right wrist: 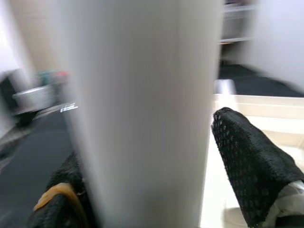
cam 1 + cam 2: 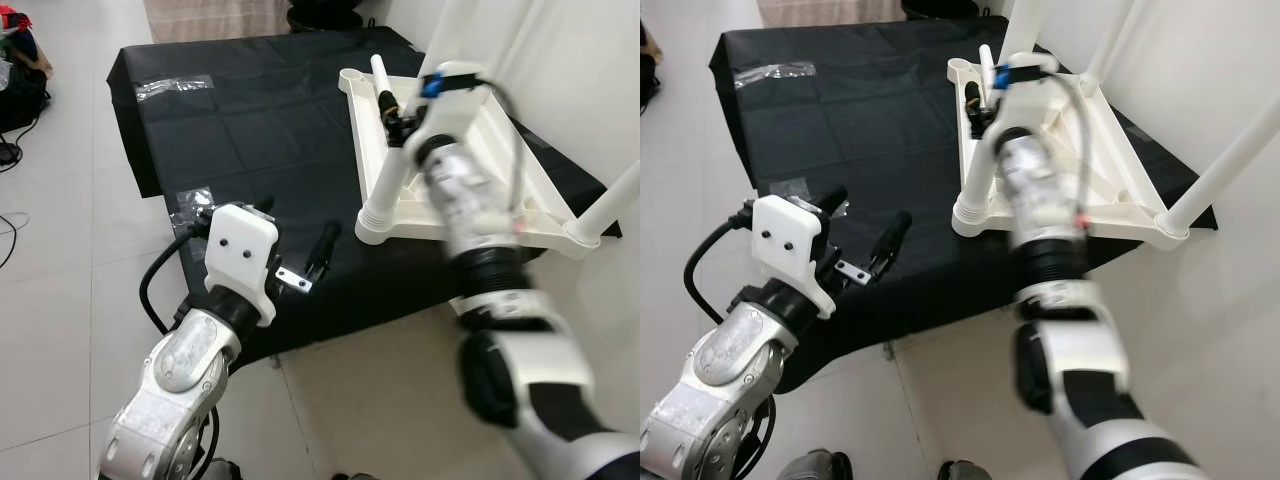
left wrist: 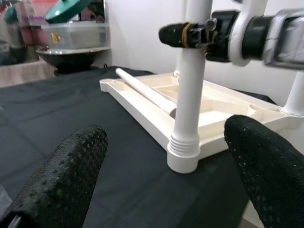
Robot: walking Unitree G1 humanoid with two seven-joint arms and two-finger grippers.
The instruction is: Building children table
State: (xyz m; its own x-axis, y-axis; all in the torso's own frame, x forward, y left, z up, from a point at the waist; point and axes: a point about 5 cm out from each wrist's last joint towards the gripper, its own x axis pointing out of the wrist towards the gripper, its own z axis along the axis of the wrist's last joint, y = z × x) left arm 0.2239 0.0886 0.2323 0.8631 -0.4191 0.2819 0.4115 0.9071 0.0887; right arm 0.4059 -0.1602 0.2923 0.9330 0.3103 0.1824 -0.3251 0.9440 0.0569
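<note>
A white children's table (image 2: 353, 130) lies upside down on a black mat (image 2: 250, 130). A white leg (image 2: 393, 182) stands upright in its near left corner socket. My right gripper (image 2: 396, 116) is open around this leg partway up; the leg (image 1: 142, 114) sits between the black fingers (image 1: 247, 166). Another leg (image 2: 616, 198) stands in the near right corner, and a loose leg (image 2: 380, 72) lies on the table's underside. My left gripper (image 2: 295, 235) hovers open over the mat's front part, left of the table, holding nothing; the near left leg stands ahead of it.
The mat covers a raised table on a pale tiled floor, with tape strips (image 2: 172, 88) on it. Bags and cables (image 2: 20, 80) sit at the far left. A white wall runs along the right. A clear storage box (image 3: 76, 33) and a dark bowl stand beyond the mat.
</note>
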